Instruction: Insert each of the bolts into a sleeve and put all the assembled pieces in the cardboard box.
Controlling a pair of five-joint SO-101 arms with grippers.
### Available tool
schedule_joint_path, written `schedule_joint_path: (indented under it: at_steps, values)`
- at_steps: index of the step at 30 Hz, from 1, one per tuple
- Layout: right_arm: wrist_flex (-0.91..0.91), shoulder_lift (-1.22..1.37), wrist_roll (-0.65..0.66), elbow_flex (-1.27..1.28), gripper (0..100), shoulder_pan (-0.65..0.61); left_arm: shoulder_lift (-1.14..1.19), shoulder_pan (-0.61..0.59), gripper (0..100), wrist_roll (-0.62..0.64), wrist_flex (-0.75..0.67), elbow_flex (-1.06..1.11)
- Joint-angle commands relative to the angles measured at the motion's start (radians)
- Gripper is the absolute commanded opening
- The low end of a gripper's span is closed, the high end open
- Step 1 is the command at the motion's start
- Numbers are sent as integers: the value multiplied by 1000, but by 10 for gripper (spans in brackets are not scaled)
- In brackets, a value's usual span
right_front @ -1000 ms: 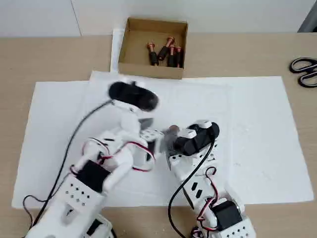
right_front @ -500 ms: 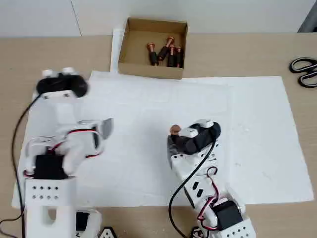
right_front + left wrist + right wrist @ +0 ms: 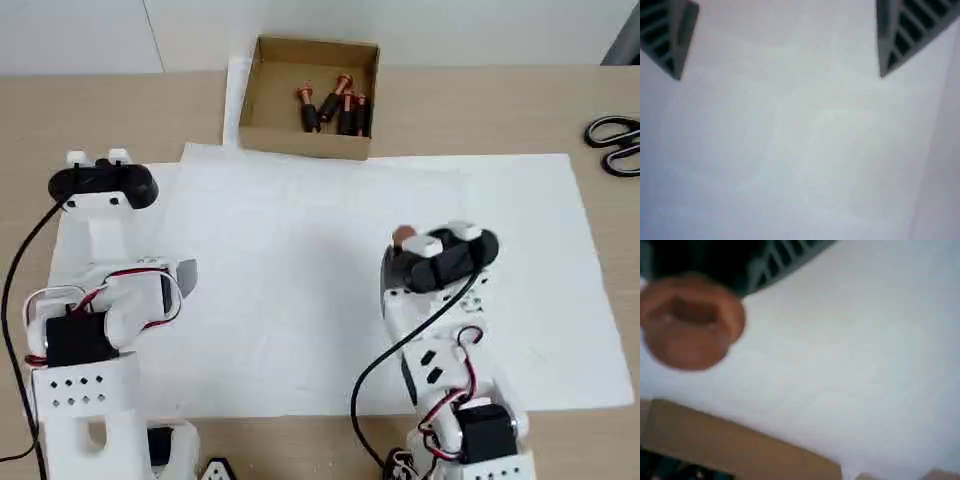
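Note:
The cardboard box (image 3: 303,142) stands at the back of the table with several copper-headed bolts in black sleeves (image 3: 335,104) inside. My right gripper (image 3: 398,252) is over the middle of the white paper, shut on a bolt whose copper head (image 3: 403,236) pokes out towards the box. In the right wrist view that copper head (image 3: 690,322) is close up, with a dark part behind it and the box wall (image 3: 740,450) beyond. My left gripper (image 3: 184,272) is at the paper's left side. In the left wrist view it (image 3: 780,75) stands open over bare paper.
A large white paper sheet (image 3: 300,230) covers the table's middle. Black scissors (image 3: 615,143) lie at the far right edge. The left arm's black wrist camera (image 3: 100,184) sticks up over the paper's left edge.
The left arm has swung from the middle, beside the right gripper, out to the left. The right gripper has shifted right and a little towards the box, still holding the bolt.

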Motion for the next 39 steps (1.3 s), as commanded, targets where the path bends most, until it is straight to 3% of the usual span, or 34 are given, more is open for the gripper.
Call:
schedule_joint_path:
  at_steps: [1, 12, 23, 31, 39]
  values:
    - [-101, 268, 14, -238, 4, 4, -21, -2, 241, -6, 5, -45]
    - [-487, 1147, 12, -861, 4, 2, -21, -2, 241, -6, 6, -42]
    - [-881, 1848, 14, -1303, 4, 2, -21, -2, 241, -8, 21, -39]
    - [-941, 2221, 14, -1587, 4, 4, -21, -2, 241, -8, 21, -39]
    - [-938, 2431, 15, -1755, 7, 4, -21, -2, 241, -8, 21, -39]
